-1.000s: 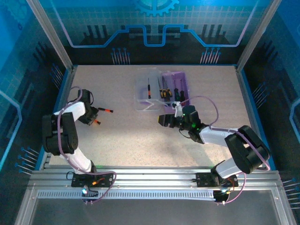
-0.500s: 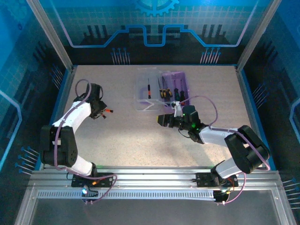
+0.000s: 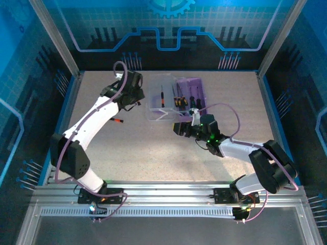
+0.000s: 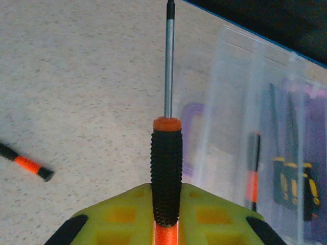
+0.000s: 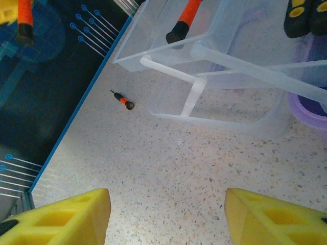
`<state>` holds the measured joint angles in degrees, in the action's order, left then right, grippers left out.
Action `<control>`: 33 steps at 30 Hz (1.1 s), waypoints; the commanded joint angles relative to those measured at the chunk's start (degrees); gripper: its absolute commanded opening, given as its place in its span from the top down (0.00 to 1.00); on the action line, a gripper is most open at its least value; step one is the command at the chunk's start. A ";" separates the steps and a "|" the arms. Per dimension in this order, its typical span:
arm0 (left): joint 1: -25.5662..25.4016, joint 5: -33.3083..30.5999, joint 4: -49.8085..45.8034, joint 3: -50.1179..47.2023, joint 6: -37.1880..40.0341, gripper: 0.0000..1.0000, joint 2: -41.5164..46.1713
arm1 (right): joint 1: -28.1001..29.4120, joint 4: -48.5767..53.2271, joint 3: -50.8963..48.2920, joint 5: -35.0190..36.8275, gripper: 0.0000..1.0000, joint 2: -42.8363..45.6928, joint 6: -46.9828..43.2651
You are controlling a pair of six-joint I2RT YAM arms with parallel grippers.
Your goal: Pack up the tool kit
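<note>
The tool kit (image 3: 205, 96) lies open at the far middle of the surface (image 3: 153, 158), with its clear lid (image 3: 154, 100) folded out to the left and several screwdrivers (image 3: 179, 100) in the purple base. Just beside the lid, the left tool (image 3: 134, 95) is clamped on an orange-black screwdriver (image 4: 166, 176). A loose screwdriver (image 3: 117, 121) lies nearby. The right tool (image 3: 179, 129) hovers near the kit's front edge, fingers spread and holding nothing.

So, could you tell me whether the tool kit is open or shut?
Open: the clear lid lies swung out beside the purple base.
</note>
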<state>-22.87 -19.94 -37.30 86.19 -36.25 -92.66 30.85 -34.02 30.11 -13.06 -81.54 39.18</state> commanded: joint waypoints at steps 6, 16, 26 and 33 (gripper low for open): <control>-5.31 -0.15 -3.89 9.69 3.66 0.84 -8.02 | 0.17 1.15 -0.52 3.08 0.38 1.12 -0.57; -9.28 1.26 -6.62 22.91 6.17 0.84 -18.16 | -0.83 1.67 -1.17 4.36 0.38 1.90 -0.07; -10.72 3.54 -9.80 32.88 7.29 0.84 -25.77 | -1.76 2.03 -1.71 5.12 0.38 2.49 0.72; -10.88 4.25 -9.99 34.60 7.58 0.83 -27.16 | -2.36 2.29 -2.14 6.16 0.38 2.66 1.28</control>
<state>-33.41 -16.62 -45.69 118.34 -29.85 -119.02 29.26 -32.08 28.82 -8.29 -80.14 39.72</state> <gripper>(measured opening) 0.167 0.616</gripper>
